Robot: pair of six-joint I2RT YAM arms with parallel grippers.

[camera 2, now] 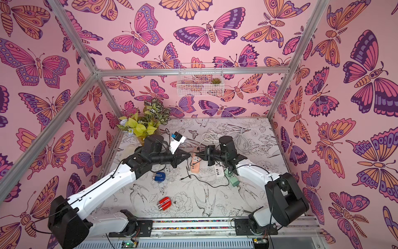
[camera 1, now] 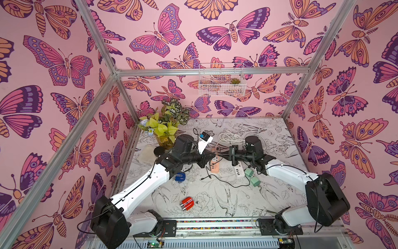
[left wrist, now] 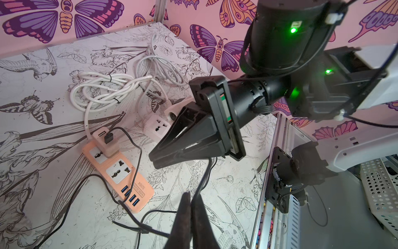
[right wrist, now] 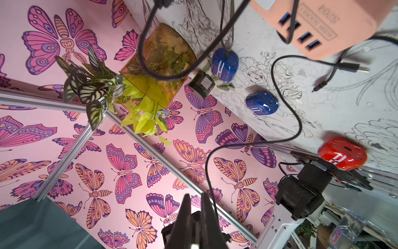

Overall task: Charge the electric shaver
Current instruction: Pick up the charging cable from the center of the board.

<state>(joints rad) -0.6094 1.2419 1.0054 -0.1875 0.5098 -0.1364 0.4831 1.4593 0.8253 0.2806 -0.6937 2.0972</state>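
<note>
A blue electric shaver (camera 1: 179,177) and a red one (camera 1: 187,203) lie on the table in both top views. The right wrist view shows a second blue shaver (right wrist: 225,64) with a black cable running to it. My left gripper (left wrist: 192,194) is shut on a thin black cable (left wrist: 204,174) above the peach power strip (left wrist: 120,170). My right gripper (right wrist: 196,195) faces it tip to tip (camera 1: 219,154), fingers shut. The cable (right wrist: 212,189) passes along the outside of one finger. A loose USB plug (right wrist: 353,68) lies beside the strip.
A plant in an amber vase (camera 1: 165,131) and a black jar (camera 1: 159,152) stand at the back left. Coiled white cords (camera 1: 230,138), a white power strip (camera 1: 239,171) and two green blocks (camera 1: 252,176) sit near the right arm. A wire basket (camera 1: 221,79) hangs on the wall.
</note>
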